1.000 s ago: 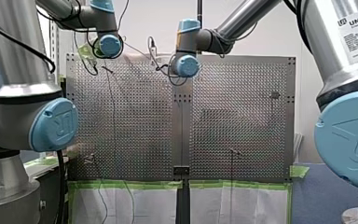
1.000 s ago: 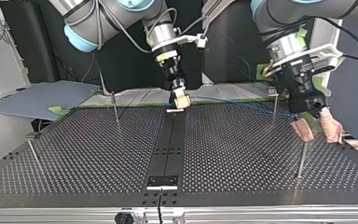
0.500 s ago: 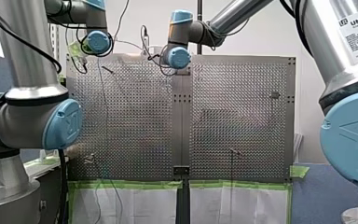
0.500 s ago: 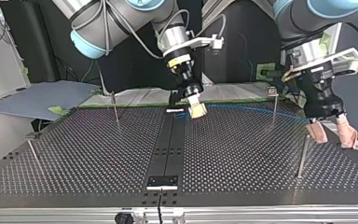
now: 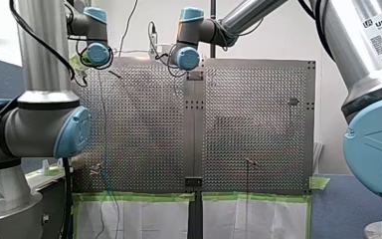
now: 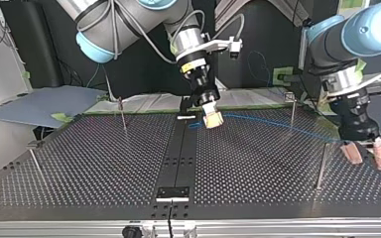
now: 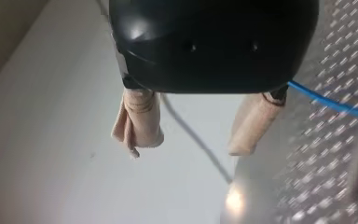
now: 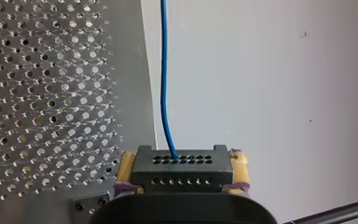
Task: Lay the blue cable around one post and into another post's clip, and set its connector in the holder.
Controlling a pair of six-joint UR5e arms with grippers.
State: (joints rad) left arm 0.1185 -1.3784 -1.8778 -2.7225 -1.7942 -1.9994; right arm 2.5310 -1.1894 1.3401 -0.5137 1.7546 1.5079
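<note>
Blue cable (image 6: 278,126) runs from black connector (image 8: 182,169), clamped between my right gripper's (image 6: 212,119) yellow pads, toward 3 o'clock across table (image 6: 104,163) in top view; my left gripper (image 7: 186,149) spread, empty; front-view arm label (image 5: 380,25) reads "UNIVE".

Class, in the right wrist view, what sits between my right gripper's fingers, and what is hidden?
A black connector with rows of holes, the blue cable leaving its face. The body of my right gripper covers its rear.

The cable (image 6: 268,121) runs from my right pincer (image 6: 212,120) toward my left pincer (image 6: 368,156).
</note>
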